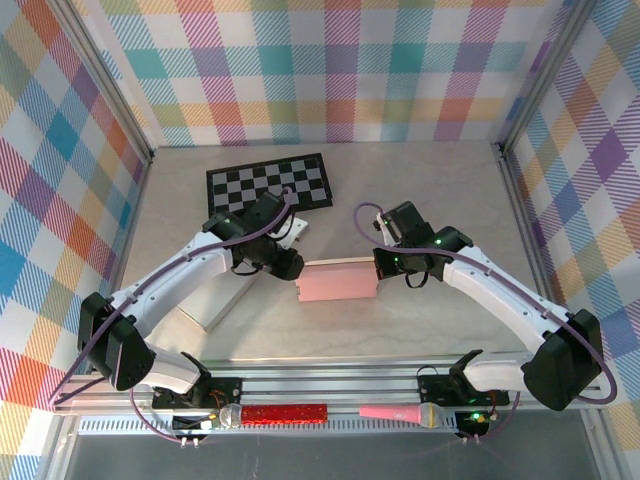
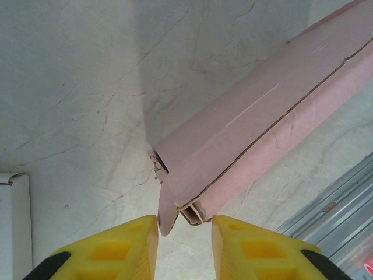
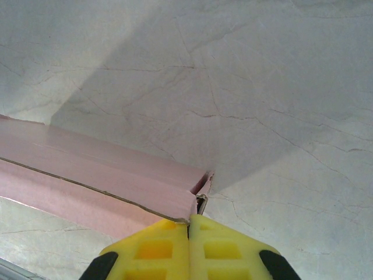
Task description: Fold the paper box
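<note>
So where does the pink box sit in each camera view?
Top external: pink box at centre of frame.
Left wrist: upper right down to bottom centre, end flap between the open left fingers.
Right wrist: lower left, corner pinched by the shut right fingers.
Shared landmark: pale marbled table.

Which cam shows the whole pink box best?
Top external: the pink box shows whole, end to end. Left wrist gives one end, its flap inside the open left gripper. Right wrist gives the other end at the shut right gripper.
</note>
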You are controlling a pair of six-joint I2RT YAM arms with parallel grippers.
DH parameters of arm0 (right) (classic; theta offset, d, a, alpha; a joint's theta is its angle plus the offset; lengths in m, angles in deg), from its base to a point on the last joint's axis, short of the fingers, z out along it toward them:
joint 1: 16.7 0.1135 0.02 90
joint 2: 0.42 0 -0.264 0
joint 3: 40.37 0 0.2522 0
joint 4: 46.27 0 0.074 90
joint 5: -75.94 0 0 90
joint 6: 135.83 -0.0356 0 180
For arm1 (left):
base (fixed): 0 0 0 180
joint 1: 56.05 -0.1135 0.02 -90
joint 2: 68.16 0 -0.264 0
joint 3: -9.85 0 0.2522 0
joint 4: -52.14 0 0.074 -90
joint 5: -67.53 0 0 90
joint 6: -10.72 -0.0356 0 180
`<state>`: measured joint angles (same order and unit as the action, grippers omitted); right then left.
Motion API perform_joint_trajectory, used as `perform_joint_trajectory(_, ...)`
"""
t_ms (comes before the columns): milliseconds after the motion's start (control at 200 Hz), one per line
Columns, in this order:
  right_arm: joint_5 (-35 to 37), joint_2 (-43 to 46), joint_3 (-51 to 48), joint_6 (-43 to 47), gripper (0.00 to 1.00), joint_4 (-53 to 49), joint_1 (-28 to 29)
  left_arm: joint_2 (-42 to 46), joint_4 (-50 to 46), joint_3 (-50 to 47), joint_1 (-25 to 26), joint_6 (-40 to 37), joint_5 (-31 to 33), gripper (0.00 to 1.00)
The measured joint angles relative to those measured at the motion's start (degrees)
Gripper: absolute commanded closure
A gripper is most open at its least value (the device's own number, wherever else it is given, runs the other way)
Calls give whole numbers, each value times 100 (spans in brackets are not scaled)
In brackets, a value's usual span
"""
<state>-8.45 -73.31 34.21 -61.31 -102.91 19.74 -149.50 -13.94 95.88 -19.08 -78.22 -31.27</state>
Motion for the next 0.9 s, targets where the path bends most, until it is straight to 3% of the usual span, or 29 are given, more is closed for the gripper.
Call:
perform_joint_trajectory(160, 0, 9, -4, 0, 100, 0, 2, -98, 13, 0, 0, -35, 37, 82)
perform_joint_trajectory(325, 0, 11, -9, -9, 100, 0, 2, -234, 13, 0, 0, -44, 57, 85)
perform_joint_trajectory(675, 61, 24, -24, -44, 100, -4, 33, -275, -31, 142, 0, 105, 66, 100)
perform_joint_trajectory(900, 197, 35, -42, -166, 100, 7, 103, -437, -170, 258, -33, 485, -111, 100)
